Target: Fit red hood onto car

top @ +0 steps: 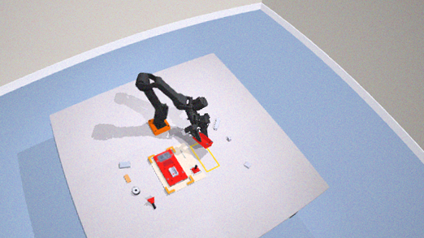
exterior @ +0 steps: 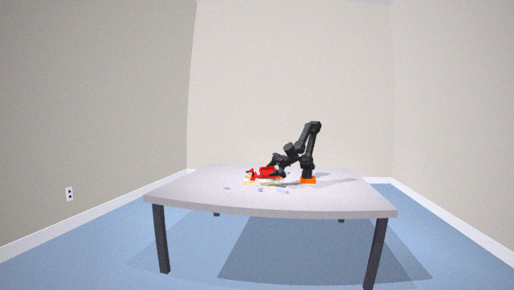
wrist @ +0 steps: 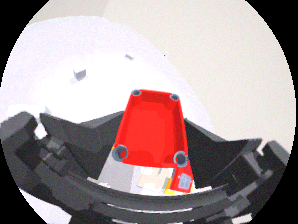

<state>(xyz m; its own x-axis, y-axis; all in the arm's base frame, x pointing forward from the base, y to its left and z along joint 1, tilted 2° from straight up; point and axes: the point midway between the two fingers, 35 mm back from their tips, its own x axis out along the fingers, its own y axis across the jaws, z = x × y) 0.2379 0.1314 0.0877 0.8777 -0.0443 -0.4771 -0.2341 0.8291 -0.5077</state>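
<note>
The red hood point(top: 204, 141) point(exterior: 267, 170) point(wrist: 152, 127) is held above the table, tilted. Its hollow side and corner bosses face the wrist camera. My gripper point(top: 202, 137) point(wrist: 153, 117) is shut on the hood's two long sides, one finger on each. The red chassis point(top: 169, 163) point(wrist: 176, 181) sits in the cream jig point(top: 190, 162) with orange corner stops, beside the hood and lower. The grey engine block point(top: 173, 171) is in the deck. The pegs are too small to make out clearly.
A yellow outline point(top: 213, 168) lies on the table beside the jig. A small red part point(top: 195, 170) with a black stem stands at the jig's side. A wheel point(top: 135, 189), an orange block point(top: 127, 178) and a red-and-black piece point(top: 151, 201) lie on the jig's other side. Several pale blocks lie around.
</note>
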